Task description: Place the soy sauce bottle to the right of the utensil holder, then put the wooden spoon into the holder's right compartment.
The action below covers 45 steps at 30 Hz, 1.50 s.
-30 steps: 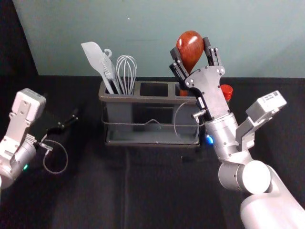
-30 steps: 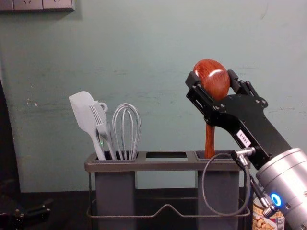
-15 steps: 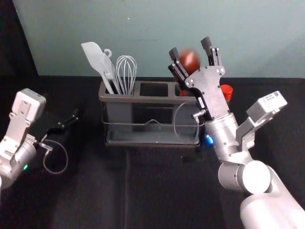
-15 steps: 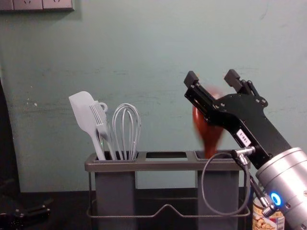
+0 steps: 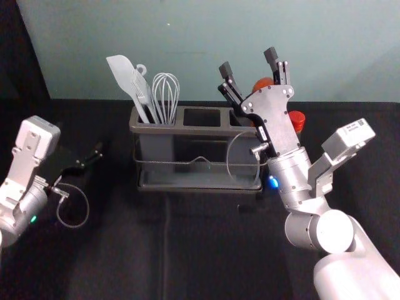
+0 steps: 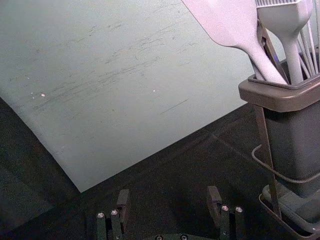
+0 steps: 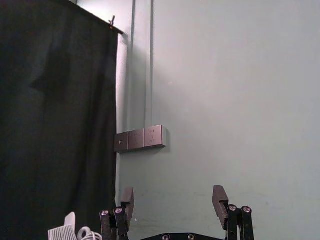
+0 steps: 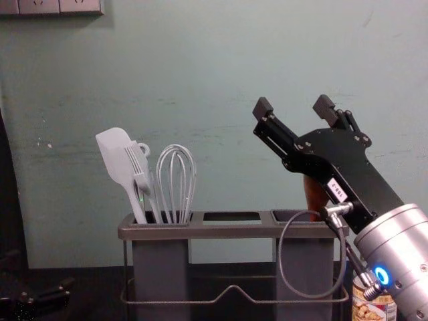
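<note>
Down and toward the right has gone the reddish-brown wooden spoon (image 5: 262,82), whose rounded head stood between the fingertips of the right hand (image 5: 248,62) a second ago; now those tips stand wide apart with nothing between them. In the head view a small piece of the spoon shows just behind the body of that hand, and in the chest view a darker length of it comes down behind the hand to the rim by the right compartment (image 8: 287,215) of the dark grey utensil holder (image 5: 200,130). The hand hides much of the spoon, so whether it sits inside the compartment, or touches the hand, I cannot tell. The right hand reaches over the holder's right end, tips pointing up and away; the right wrist view agrees that its grip is wide open and holds nothing.

Just to the right of the holder stands the soy sauce bottle with its red cap (image 5: 297,117); the chest view shows its printed label (image 8: 374,309), partly behind the right arm. A pale grey spatula (image 5: 124,74), a pale brush (image 5: 142,90) and a wire whisk (image 5: 165,94) lean in the left compartment. Over on the left, above the black-covered worktop (image 5: 125,250), the left hand (image 5: 92,156) is parked, spread open and holding nothing.
</note>
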{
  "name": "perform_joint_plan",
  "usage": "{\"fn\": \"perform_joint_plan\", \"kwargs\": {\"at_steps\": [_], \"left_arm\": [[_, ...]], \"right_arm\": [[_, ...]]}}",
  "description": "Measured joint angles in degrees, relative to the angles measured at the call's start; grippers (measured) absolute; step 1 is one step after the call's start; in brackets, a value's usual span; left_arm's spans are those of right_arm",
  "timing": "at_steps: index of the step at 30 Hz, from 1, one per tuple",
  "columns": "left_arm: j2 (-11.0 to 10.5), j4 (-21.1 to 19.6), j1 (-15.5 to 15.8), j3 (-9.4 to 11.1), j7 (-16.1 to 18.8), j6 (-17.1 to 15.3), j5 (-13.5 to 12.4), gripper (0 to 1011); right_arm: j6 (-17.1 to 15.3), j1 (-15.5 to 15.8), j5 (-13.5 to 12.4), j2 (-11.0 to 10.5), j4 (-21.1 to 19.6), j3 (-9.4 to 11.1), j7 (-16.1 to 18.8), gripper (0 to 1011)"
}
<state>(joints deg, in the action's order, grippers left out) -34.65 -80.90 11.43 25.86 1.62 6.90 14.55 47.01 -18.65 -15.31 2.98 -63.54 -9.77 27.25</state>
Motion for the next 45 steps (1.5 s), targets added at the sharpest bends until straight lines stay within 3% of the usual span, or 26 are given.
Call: {"fn": "perform_joint_plan", "kwargs": {"at_steps": [8, 11, 16, 24, 35, 39, 42, 45], "left_arm": [[0.0, 0.0, 0.0, 0.0, 0.0, 0.0, 0.0, 1000], [0.0, 0.0, 0.0, 0.0, 0.0, 0.0, 0.0, 1000], [0.0, 0.0, 0.0, 0.0, 0.0, 0.0, 0.0, 1000], [0.0, 0.0, 0.0, 0.0, 0.0, 0.0, 0.0, 1000], [0.0, 0.0, 0.0, 0.0, 0.0, 0.0, 0.0, 1001], [0.0, 0.0, 0.0, 0.0, 0.0, 0.0, 0.0, 1000], [0.0, 0.0, 0.0, 0.0, 0.0, 0.0, 0.0, 1000], [0.0, 0.0, 0.0, 0.0, 0.0, 0.0, 0.0, 1000]], "right_arm": [[-0.1, 0.2, 0.2, -0.1, -1.3, 0.0, -0.1, 1003], [-0.1, 0.2, 1.6, -0.5, -3.2, 0.0, -0.6, 1003], [-1.4, 0.1, 4.3, -2.2, -8.1, -0.3, -1.2, 1003], [-3.9, -0.7, 4.1, -5.5, -14.6, 0.3, -1.5, 1002], [-6.4, 1.0, 1.3, -10.3, -19.8, 5.1, -2.8, 1003], [-9.5, 3.0, 0.9, -12.8, -21.3, 7.7, -3.4, 1002], [-10.7, 3.8, 1.1, -13.5, -21.6, 8.5, -3.8, 1003], [-14.6, 5.9, 2.5, -15.3, -22.1, 9.8, -5.0, 1002]]}}
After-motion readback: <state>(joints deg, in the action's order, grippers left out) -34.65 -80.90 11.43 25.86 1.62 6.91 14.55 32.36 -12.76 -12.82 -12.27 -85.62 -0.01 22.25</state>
